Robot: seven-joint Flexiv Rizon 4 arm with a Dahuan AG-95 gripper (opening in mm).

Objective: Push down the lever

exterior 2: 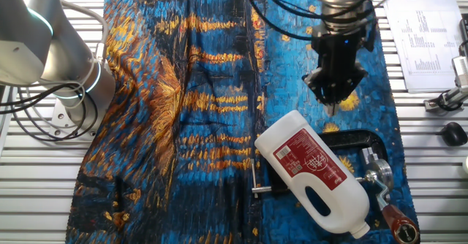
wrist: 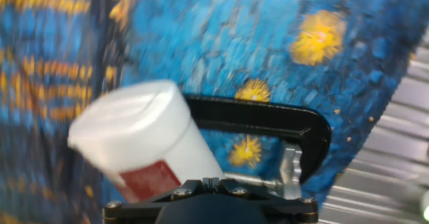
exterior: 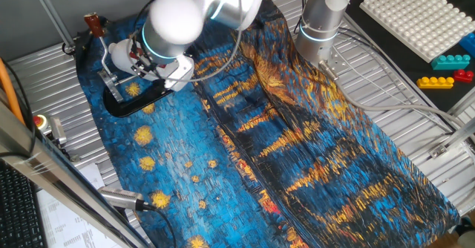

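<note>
The approach is judged to be under way. The gripper [exterior 2: 333, 105] is held above the cloth, just short of the bottle [exterior 2: 314, 172]; its jaws appear nearly closed, holding nothing. The lever [exterior 2: 386, 200], still raised, is seen beyond the bottle. Next, the lever's red-brown tip must be reached and pressed down.

Showing blue cloth [exterior 2: 219, 90] swirling with yellow-orange streaks; white bottle [exterior 2: 318, 174] bearing red label [exterior 2: 307, 158]; black clamp [wrist: 268, 120]; silver lever [exterior 2: 380, 187] ending in red-brown tip [exterior 2: 398, 220].
</note>
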